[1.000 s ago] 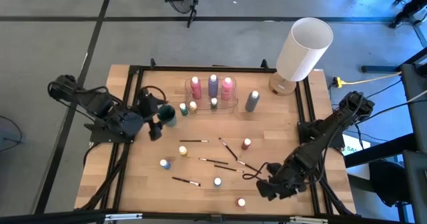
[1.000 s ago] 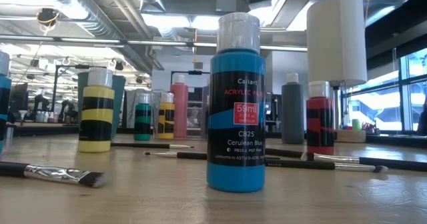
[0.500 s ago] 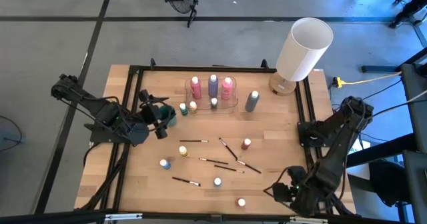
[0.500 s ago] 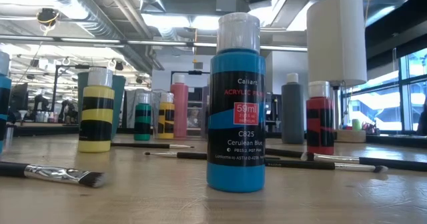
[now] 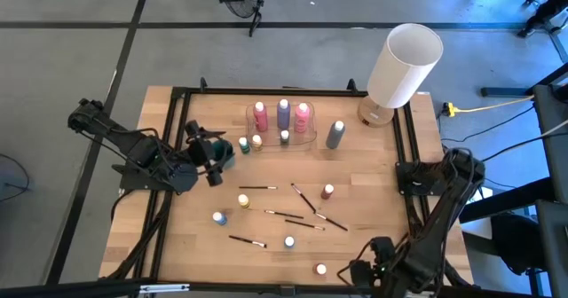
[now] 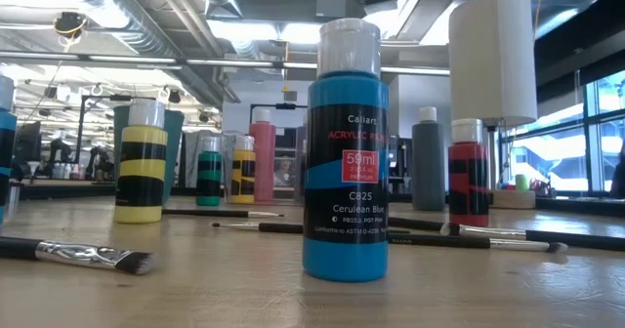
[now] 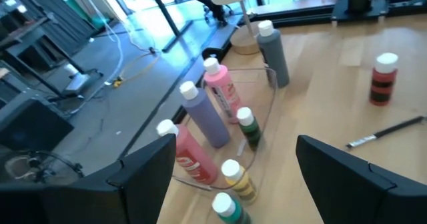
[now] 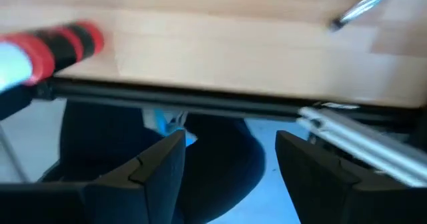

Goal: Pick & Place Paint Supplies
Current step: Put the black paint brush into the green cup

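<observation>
Wooden table (image 5: 355,169) seen from above, scattered with paint supplies. Near the far edge, a clear tray (image 5: 306,138) holding a pink bottle (image 5: 259,116), a purple bottle (image 5: 283,113) and a second pink bottle (image 5: 302,116), plus a tiny dark-green bottle (image 5: 284,137). Just beside the tray, toward the left arm, a tiny yellow bottle (image 5: 256,142) and a tiny green bottle (image 5: 244,145). On the tray's other side, a grey bottle (image 5: 335,134) standing apart. Behind that, at the far right corner, a big white cylindrical lamp (image 5: 404,65).

Mid-table: thin paintbrushes (image 5: 302,199) lying loose at varied angles, a red-banded bottle (image 5: 327,192) among them. Nearer the front: a yellow bottle (image 5: 243,200), two blue bottles (image 5: 219,217) (image 5: 289,241), another brush (image 5: 247,240), and a red bottle (image 5: 320,269) close to the front edge.

Left gripper (image 5: 213,156) poised at the table's left side, just short of the green bottle, fingers (image 7: 347,177) spread wide, nothing between them. Right gripper (image 5: 368,271) low at the front right corner, off the table's edge near the red bottle, fingers (image 8: 313,167) apart and empty.

From table height: a blue Cerulean bottle (image 6: 345,152) upright in front, a flat brush (image 6: 88,255) lying beside it.
</observation>
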Robot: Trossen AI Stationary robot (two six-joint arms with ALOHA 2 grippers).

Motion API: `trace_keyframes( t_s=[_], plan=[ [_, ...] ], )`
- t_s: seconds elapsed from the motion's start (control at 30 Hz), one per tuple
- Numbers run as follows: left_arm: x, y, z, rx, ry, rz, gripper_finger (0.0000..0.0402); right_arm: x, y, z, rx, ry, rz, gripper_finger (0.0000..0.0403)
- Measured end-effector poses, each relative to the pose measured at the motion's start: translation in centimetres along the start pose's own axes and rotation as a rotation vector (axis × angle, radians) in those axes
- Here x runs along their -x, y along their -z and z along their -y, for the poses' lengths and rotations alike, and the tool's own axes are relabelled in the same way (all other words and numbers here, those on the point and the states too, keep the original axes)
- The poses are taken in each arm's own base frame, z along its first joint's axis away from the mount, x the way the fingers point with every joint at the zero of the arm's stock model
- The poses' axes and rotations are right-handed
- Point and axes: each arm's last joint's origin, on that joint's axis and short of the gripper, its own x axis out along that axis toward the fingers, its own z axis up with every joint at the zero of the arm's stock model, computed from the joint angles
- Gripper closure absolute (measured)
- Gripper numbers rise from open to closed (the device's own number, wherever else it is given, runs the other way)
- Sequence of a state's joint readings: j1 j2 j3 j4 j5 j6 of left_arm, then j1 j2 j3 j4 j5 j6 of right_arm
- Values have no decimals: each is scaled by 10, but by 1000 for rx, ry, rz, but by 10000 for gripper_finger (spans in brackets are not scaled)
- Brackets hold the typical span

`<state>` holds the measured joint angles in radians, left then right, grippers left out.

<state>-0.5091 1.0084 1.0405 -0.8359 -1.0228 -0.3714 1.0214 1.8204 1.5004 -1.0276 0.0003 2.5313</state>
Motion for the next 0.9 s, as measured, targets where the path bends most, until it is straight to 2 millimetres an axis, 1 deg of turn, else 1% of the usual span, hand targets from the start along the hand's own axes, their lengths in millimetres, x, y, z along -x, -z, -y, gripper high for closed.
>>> trace_keyframes(
  t_s=[0.13,0.33,0.53,0.67,0.77,0.83,0.9],
  plan=[
    [0,1,1,0,48,-18,96,-9,1,-1,4,12,19,166],
    [0,1,2,-21,52,-20,96,-10,4,-1,71,-5,-2,166],
    [0,1,2,-26,51,-19,95,-9,8,-5,239,-68,-12,166],
    [0,0,2,-24,50,-18,95,-9,13,-12,233,-143,-62,166],
    [0,0,2,-24,50,-17,95,-8,16,-16,240,-225,-51,166],
    [0,0,2,-24,50,-17,95,-8,14,-17,224,-242,-25,166],
    [0,0,2,-24,50,-17,95,-8,13,-18,194,-232,-36,167]
  ],
)
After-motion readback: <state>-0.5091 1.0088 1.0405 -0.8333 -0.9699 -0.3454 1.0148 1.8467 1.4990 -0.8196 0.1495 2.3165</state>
